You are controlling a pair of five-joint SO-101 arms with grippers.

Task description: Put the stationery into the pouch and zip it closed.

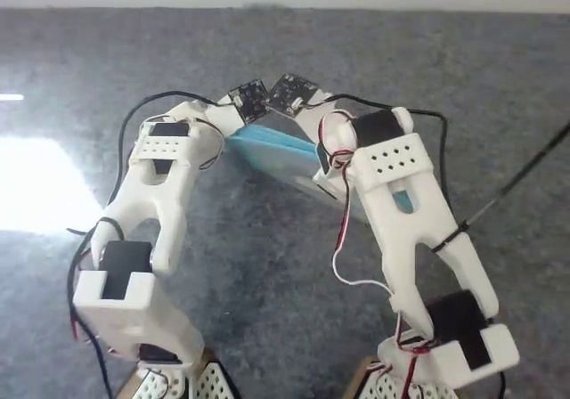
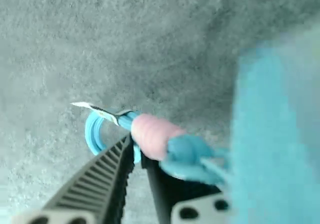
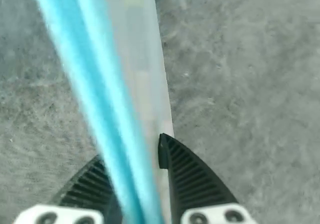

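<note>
Grey speckled worktop (image 1: 267, 274) is seen from high up, and two white arms are bent over it toward each other. A light blue pouch (image 1: 267, 154) is held tilted between their tips. From the left wrist, the left gripper (image 2: 136, 151) is seen with its fingers closed on the pouch's zip pull (image 2: 152, 134), a pink bead with a blue loop (image 2: 92, 129). From the right wrist, the right gripper (image 3: 132, 151) is seen with its fingers pinched on the pouch's edge, with the worktop behind.
</note>
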